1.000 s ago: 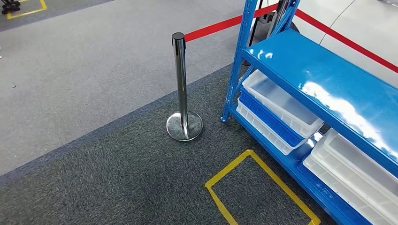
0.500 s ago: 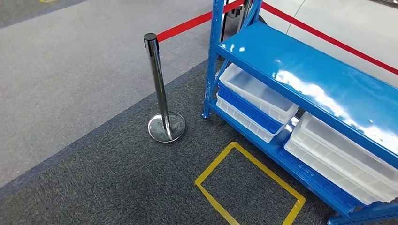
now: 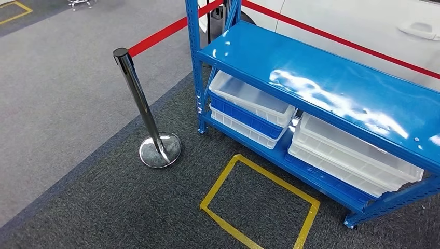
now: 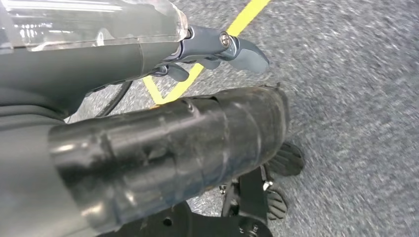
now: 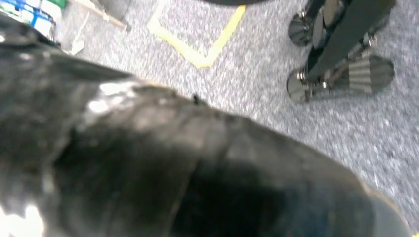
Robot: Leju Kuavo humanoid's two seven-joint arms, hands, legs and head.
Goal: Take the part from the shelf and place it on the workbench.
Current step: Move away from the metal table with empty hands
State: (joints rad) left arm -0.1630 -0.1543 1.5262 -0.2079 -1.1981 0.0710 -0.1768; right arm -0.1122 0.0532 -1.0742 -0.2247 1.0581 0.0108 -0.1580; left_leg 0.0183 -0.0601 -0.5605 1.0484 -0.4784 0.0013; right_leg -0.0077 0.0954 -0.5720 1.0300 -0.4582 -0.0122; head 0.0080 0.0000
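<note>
where bins [image 3: 249, 101] sit, shelf [image 3: 332, 83] stands

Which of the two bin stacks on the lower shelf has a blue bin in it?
The stack nearer the chrome post: its blue bin sits between two white ones. The other stack shows white bins.

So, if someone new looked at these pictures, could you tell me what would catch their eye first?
Most likely the bright blue shelf on the right, its glossy top bare and white bins stacked on the level below. Next, the chrome post standing left of it on the grey carpet, with a red belt running from its top. Then the yellow tape rectangle on the floor in front of the shelf.
</note>
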